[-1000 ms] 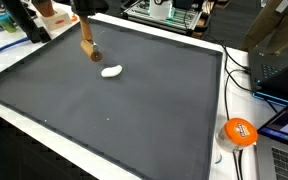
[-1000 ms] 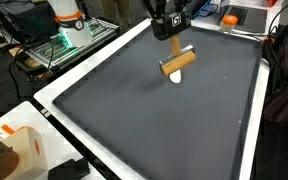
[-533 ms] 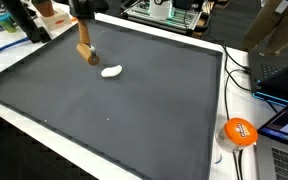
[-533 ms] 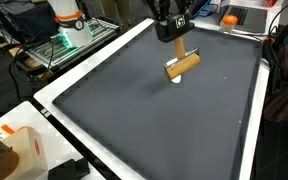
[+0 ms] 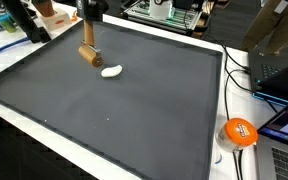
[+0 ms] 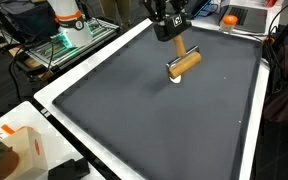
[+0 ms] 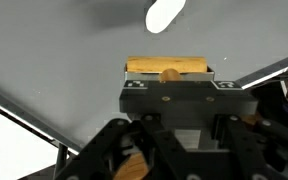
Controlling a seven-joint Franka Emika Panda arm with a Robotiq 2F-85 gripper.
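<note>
- While clamped in the end effector (image 6: 175,42), the wooden cylinder (image 6: 186,64) has been turned a bit vs. a sec ago.
- It's held low over the counter (image 5: 134,110), by the white lump (image 5: 111,70); not set down yet.

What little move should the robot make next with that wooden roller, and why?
Probably a short slide of the wooden roller toward the white lump. The fingers are shut on its handle. In the wrist view the lump lies a little beyond the roller, not touching it, and it is the only other thing on the dark mat.
</note>
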